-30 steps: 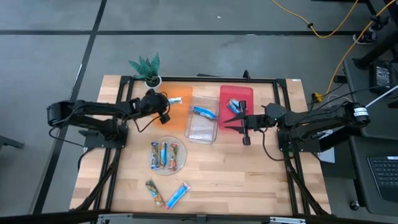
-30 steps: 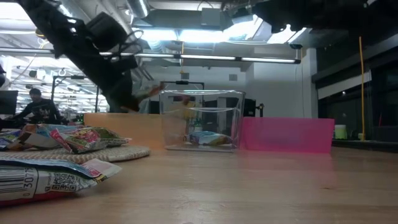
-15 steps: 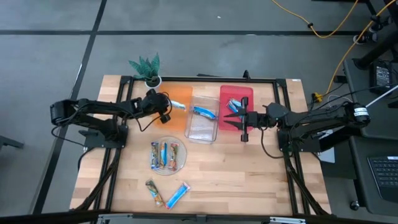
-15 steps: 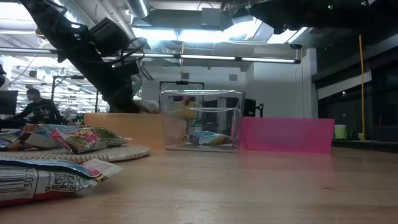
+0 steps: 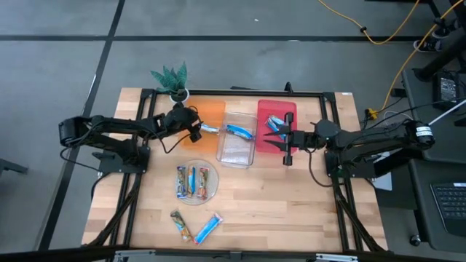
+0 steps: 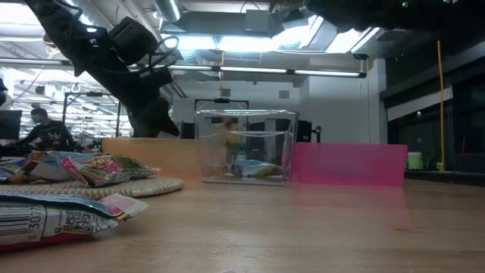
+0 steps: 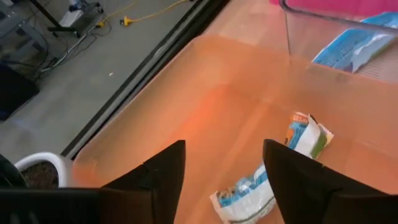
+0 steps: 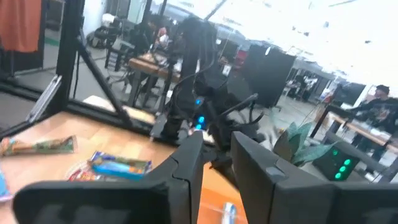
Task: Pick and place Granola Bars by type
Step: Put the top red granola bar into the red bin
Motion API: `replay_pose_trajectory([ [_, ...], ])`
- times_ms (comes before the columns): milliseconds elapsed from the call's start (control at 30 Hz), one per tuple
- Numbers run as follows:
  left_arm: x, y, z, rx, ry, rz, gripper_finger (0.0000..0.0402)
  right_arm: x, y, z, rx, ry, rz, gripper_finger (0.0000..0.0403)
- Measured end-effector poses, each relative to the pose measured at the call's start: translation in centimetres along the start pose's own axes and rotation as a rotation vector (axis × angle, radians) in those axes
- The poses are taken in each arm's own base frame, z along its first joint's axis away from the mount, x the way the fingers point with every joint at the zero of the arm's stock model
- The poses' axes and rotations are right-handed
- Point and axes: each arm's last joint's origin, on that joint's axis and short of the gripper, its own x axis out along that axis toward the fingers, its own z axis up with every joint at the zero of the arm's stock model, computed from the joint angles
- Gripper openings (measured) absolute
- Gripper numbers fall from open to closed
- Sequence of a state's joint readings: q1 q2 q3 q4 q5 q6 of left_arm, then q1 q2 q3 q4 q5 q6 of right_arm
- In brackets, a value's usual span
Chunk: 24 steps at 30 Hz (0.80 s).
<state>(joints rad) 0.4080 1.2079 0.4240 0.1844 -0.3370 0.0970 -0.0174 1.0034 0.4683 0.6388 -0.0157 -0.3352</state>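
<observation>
My left gripper stands open over the orange bin at the back left. Just beyond its fingertips a light-blue and white granola bar lies flat on the bin floor, touched by neither finger. My right gripper hovers over the red bin, its fingers a narrow gap apart with nothing between them. Blue bars lie in the red bin. One blue bar lies in the clear bin.
A round woven mat near the table's middle holds several bars. A tan bar and a blue bar lie near the front edge. A small potted plant stands at the back left corner.
My left gripper has opened over the orange bin and let go of the granola bar. The bar has dropped from between the fingers onto the bin floor, a little nearer the clear bin than before.
</observation>
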Motion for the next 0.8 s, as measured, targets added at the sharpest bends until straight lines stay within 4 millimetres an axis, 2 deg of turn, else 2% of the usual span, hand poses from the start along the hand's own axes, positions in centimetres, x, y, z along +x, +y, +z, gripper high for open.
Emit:
replay_pose_trajectory([
  [200, 0.0, 0.0, 0.0, -0.001, 0.002, -0.002, 0.0223, -1.9, -0.7, 1.6, 0.008, -0.008, -0.087, 0.0087],
  [500, 0.0, -0.1, -0.1, -0.013, 0.007, -0.042, 0.0223, -5.3, -1.1, 2.9, 0.075, 0.024, -0.08, 0.0087],
  [667, -0.1, -0.2, -0.1, -0.02, 0.005, -0.087, 0.0223, -6.2, -1.2, 3.2, 0.078, 0.016, -0.082, 0.0087],
  [800, -0.8, -0.3, 0.2, -0.01, -0.013, -0.138, 0.0218, -6.4, -1.3, 3.3, 0.07, 0.012, -0.083, 0.0087],
])
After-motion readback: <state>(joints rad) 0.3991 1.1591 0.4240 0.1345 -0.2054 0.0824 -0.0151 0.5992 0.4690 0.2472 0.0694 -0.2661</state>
